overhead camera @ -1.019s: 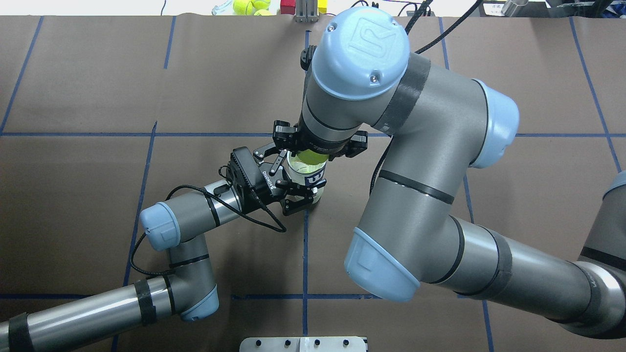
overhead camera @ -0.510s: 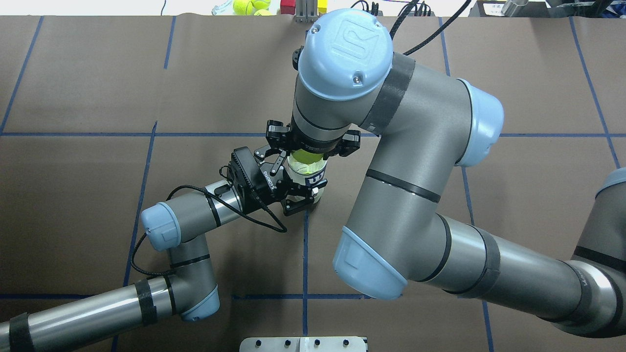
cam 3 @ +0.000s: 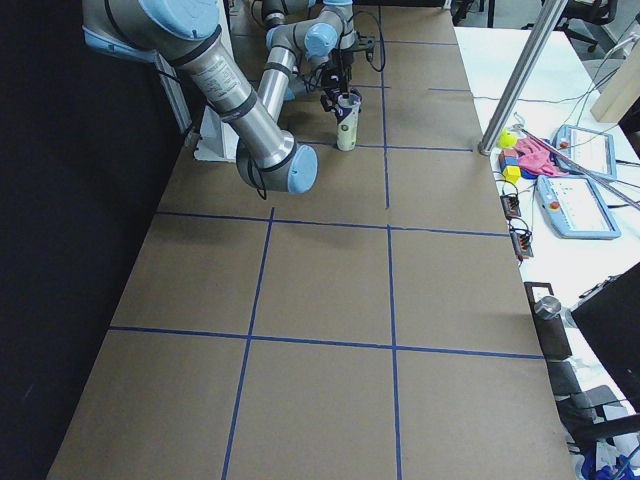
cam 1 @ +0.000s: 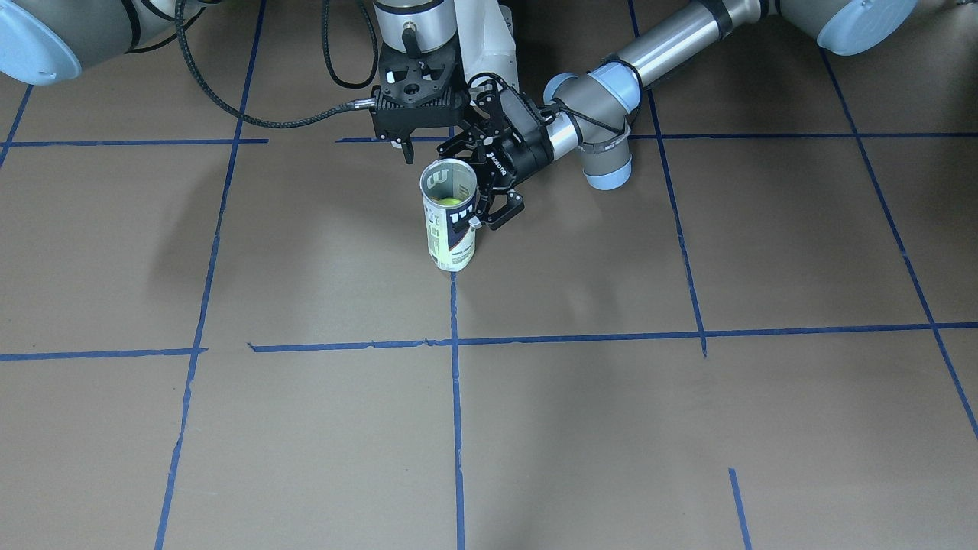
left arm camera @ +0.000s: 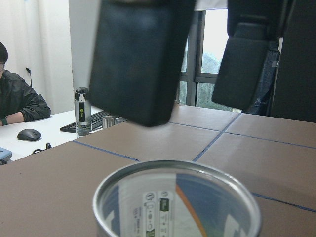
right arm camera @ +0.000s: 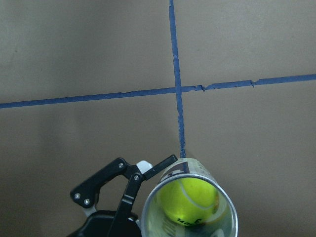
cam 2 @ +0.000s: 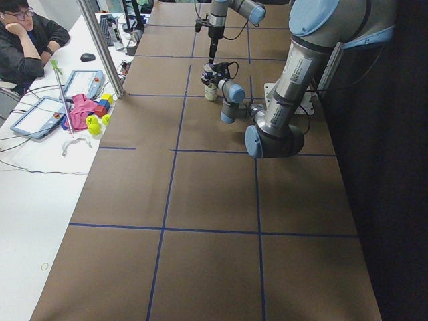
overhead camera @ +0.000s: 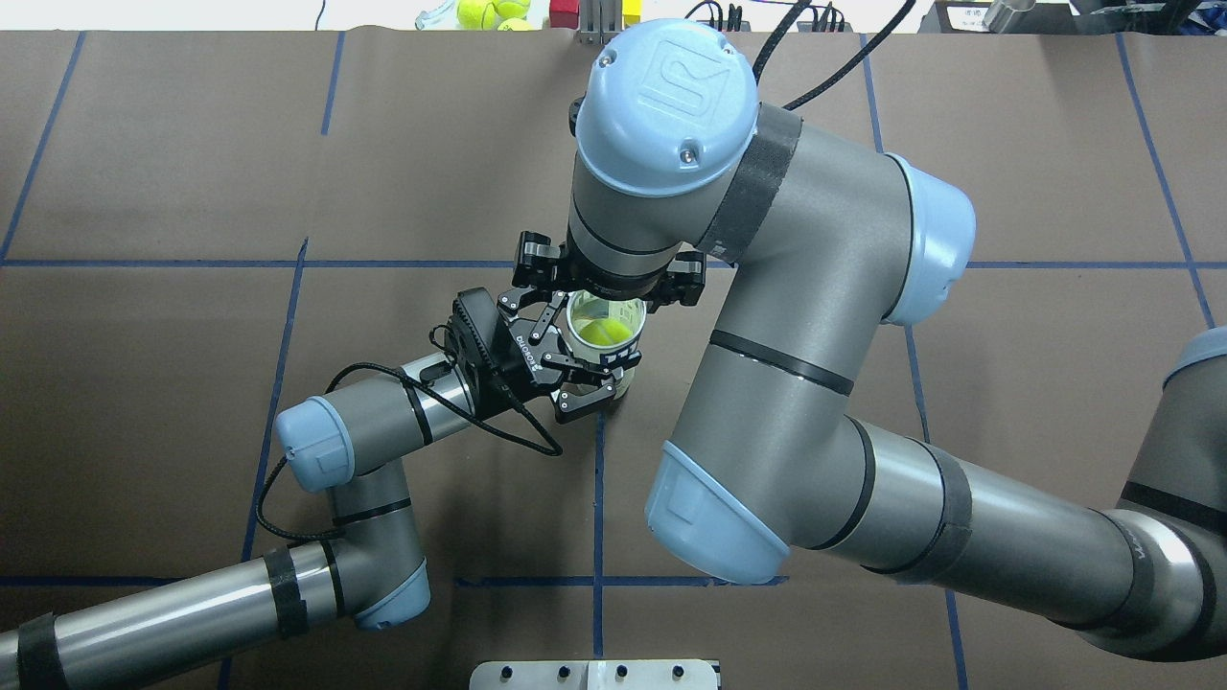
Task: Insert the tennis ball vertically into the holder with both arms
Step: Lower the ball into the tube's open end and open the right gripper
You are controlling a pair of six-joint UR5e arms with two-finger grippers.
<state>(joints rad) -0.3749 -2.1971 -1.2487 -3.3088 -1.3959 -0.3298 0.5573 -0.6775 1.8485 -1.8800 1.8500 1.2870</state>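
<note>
The holder, a clear can with a navy-and-white label, stands upright on the brown table; it also shows in the front view. The yellow tennis ball lies inside it, seen down the mouth in the right wrist view. My left gripper reaches in level from the side and is shut on the holder's upper part. My right gripper hangs just above the mouth, open and empty. Its two fingers show spread apart above the rim in the left wrist view.
A white bolted plate sits at the table's near edge. Spare tennis balls and coloured blocks lie beyond the far edge. A metal pole and a seated operator are at the side desk. Blue tape lines grid the table.
My right arm has shifted left, uncovering the holder's mouth. The ball, earlier at the mouth under the right wrist, now sits lower inside. The left arm has not moved.
</note>
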